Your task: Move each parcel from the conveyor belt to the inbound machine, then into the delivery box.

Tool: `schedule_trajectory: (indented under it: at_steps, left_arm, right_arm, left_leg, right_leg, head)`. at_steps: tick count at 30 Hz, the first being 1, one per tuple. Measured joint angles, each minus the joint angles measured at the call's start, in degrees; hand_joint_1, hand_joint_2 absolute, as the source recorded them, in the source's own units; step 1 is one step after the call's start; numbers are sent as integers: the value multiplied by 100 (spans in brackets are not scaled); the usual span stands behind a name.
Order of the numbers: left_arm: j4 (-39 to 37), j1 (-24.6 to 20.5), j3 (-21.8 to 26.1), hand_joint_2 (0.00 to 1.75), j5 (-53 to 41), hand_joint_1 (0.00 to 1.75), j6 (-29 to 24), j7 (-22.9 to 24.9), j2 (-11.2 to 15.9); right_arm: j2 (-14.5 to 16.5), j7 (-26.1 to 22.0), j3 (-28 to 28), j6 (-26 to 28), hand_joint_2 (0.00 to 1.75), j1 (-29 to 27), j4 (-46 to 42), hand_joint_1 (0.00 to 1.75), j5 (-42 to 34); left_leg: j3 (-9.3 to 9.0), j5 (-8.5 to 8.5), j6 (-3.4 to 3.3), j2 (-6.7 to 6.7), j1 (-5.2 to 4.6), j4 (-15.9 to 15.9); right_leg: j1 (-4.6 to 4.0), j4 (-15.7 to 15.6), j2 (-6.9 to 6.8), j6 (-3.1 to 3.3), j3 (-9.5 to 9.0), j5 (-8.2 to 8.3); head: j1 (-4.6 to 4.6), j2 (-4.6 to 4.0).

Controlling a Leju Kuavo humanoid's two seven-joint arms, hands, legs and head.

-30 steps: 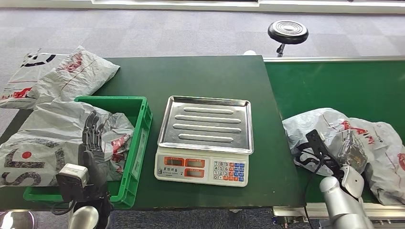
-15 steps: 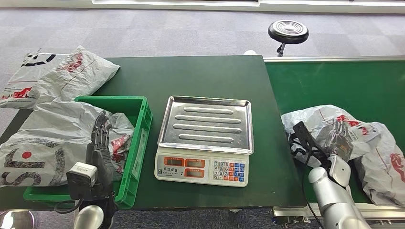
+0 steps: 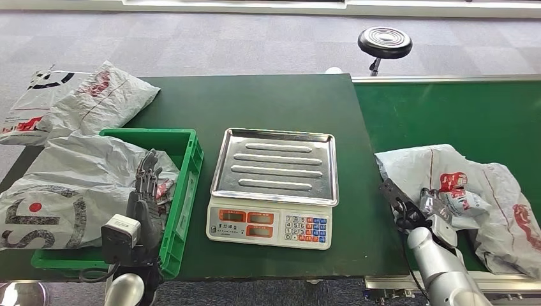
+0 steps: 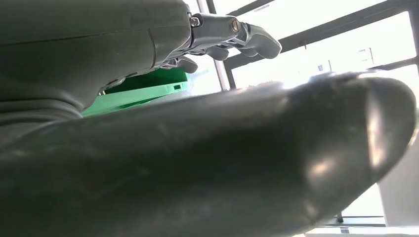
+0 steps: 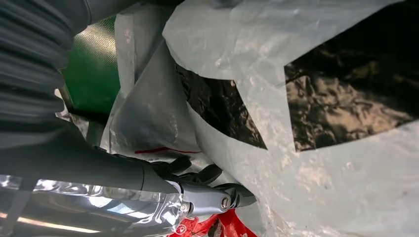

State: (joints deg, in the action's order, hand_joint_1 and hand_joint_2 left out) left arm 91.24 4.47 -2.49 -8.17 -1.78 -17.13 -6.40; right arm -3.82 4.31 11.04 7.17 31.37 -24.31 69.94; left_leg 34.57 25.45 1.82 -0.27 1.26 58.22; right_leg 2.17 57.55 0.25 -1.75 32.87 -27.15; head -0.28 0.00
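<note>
Right hand (image 3: 439, 210), near edge of the conveyor belt (image 3: 459, 118): fingers are in at the crumpled film of a grey poly-bag parcel (image 3: 446, 175), which lies at the belt's near left end, just beside the table edge. In the right wrist view the dark fingers (image 5: 197, 175) are in among the plastic folds, though how much film, if any, is actually caught cannot be told.

Handling judgement: the parcel looks soft and light, a loose mailer with slack film around whatever is inside (contents not visible). Film is glossy, so likely slippery; a pinch on loose film alone may let the bag sag or slide out. Better to take a gathered fold close to the bulk. Nothing suggests it is fragile.

Left hand (image 3: 145, 191), near left: raised over the near corner of the green delivery box (image 3: 189, 167), fingers extended and apart, holding nothing. The box already carries a large grey parcel draped over its left wall.

Centre: the inbound machine (image 3: 273, 185), a scale with a bare steel tray, stands between box and belt (next stop for the bag once it is picked up, by the task).

Far left: two more grey bags (image 3: 83, 99) on the table corner.
</note>
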Motion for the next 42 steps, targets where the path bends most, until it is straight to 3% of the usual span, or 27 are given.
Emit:
schedule_trajectory:
  at_steps: [5, 6, 9, 10, 14, 18, 23, 27, 34, 42]
  left_arm:
    - [-31, -5, -30, 0, 31, 0, 1, 2, 15]
    - [-33, -5, -31, 0, 34, 0, 1, 2, 17]
    - [-34, -7, -33, 0, 41, 0, 11, 17, 21]
    - [-34, -8, -34, 0, 46, 0, 22, 35, 21]
    - [-42, -12, -43, 0, 67, 0, 75, 108, 21]
    - [-8, 30, -44, 0, 70, 0, 89, 133, 21]
    - [137, 179, -44, 0, 93, 0, 88, 102, 21]
    - [224, 273, -42, 0, 127, 0, 79, 18, 15]
    - [318, 314, -42, 0, 104, 0, 16, -77, -2]
    - [365, 342, -42, 0, 61, 0, 7, -103, -13]
  right_arm:
    - [-1, 0, 0, -15, 175, -2, 29, 0, -11]
    - [-1, 0, 0, -15, 175, -2, 34, 12, -11]
    - [-1, 28, 0, -55, 175, -3, 44, 143, -6]
    - [-3, 54, 0, -89, 175, -4, 46, 175, -1]
    - [-15, 122, -2, -106, 175, -23, 48, 175, 51]
    - [-16, 55, -33, 247, 175, -48, 36, 175, 79]
    - [-9, -338, -70, 1363, 175, -196, -296, 175, -47]
    - [4, -452, -102, 2112, 175, -544, -1341, 175, 78]
    - [10, -419, -221, 2141, 175, -1177, -3315, 175, 358]
    - [10, -401, -307, 2146, 175, -1399, -4067, 175, 414]
  left_leg:
    - [0, 0, 0, 0, 0, 0]
    - [0, 0, 0, 0, 0, 0]
    - [-1, 0, 0, 0, 0, 0]
    - [-1, 0, 0, 0, 0, 0]
    - [-1, 0, 0, 0, 0, 1]
    - [0, 0, 0, 0, 0, 1]
    - [3, 0, 0, -2, 0, 0]
    - [6, 0, 0, -4, 0, 0]
    - [8, 1, 0, -6, 0, -1]
    - [7, -1, -2, -6, 0, 0]
  right_leg:
    - [0, 0, 0, 0, -1, 0]
    - [0, 0, 0, 0, -1, 0]
    - [0, 0, 0, 0, -1, 0]
    - [0, 0, -1, 0, -2, 0]
    - [0, 0, 0, 0, -2, 0]
    - [0, 0, 0, 0, -4, 0]
    - [0, 0, -5, 0, -4, 0]
    - [0, 1, -7, 0, -3, -1]
    - [0, 0, -6, 0, 1, -2]
    - [0, 0, -7, -1, -2, 0]
  head:
    - [0, 0]
    - [0, 0]
    - [0, 0]
    - [0, 0]
    - [0, 0]
    - [0, 0]
    - [0, 0]
    - [0, 0]
    - [0, 0]
    - [0, 0]
